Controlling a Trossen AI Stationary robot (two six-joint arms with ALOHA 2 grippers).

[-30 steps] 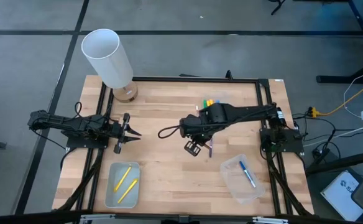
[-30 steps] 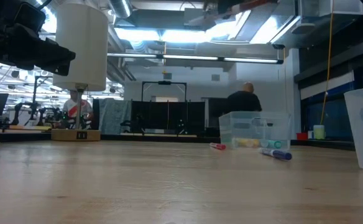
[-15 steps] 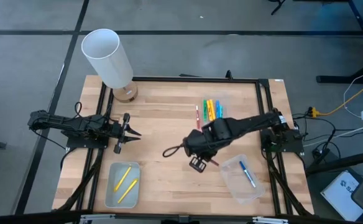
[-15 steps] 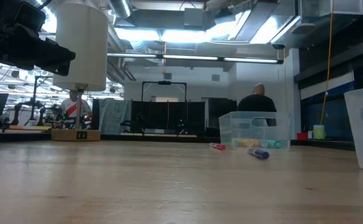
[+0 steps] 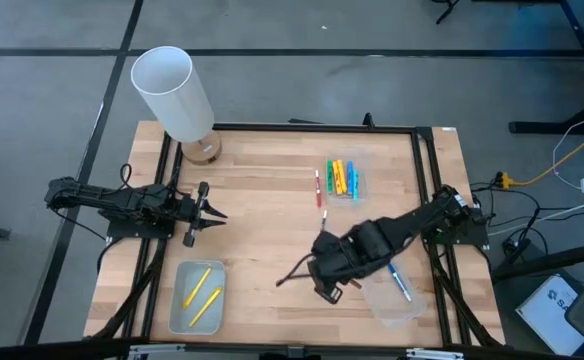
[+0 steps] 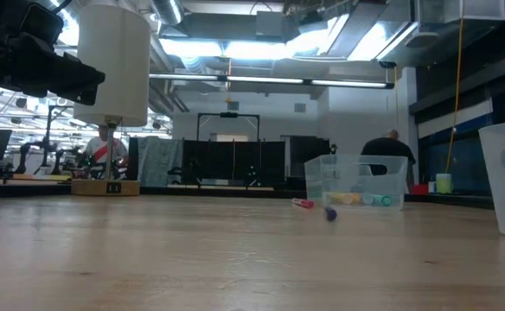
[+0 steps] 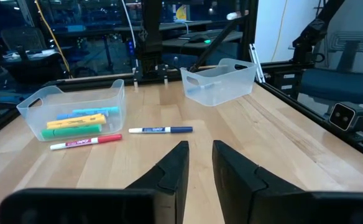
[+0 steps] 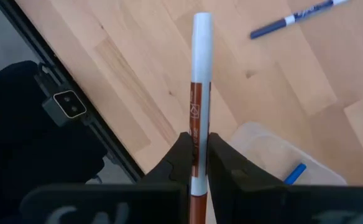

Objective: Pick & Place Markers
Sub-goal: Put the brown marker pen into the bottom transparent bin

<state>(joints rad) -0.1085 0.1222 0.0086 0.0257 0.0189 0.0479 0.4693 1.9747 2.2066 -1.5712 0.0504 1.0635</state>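
Note:
My right gripper (image 5: 327, 289) hangs over the near right part of the table, shut on a reddish-brown marker (image 8: 197, 93) with a white end. Just to its right stands a clear tray (image 5: 397, 305) holding a blue marker (image 5: 399, 281). A blue marker (image 5: 323, 219) and a red one (image 5: 318, 187) lie flat on the wood. Several yellow, green, orange and blue markers lie in the far clear tray (image 5: 344, 178). Two yellow markers (image 5: 201, 292) lie in the near left tray (image 5: 177, 318). My left gripper (image 5: 218, 213) waits at the left, barely open, with nothing between its fingers. My right gripper pinches the reddish-brown marker's barrel (image 8: 196, 138) between its two fingers, about midway along it. The fingers point steeply down and lie across the marker. The white end (image 8: 202, 25) sticks out past the fingers, and the marker is lifted clear of the table.
A white cylinder (image 5: 172, 92) on a wooden base stands at the far left corner. A black frame rail (image 5: 427, 170) runs along the table's sides. Bare wood lies between the two arms. A person shows in the room beyond (image 6: 389, 154).
My right gripper has swung from the table's middle toward the near edge, beside the right tray, keeping the marker pinched. The loose blue marker on the wood has slid a little toward the left and far side and has turned about.

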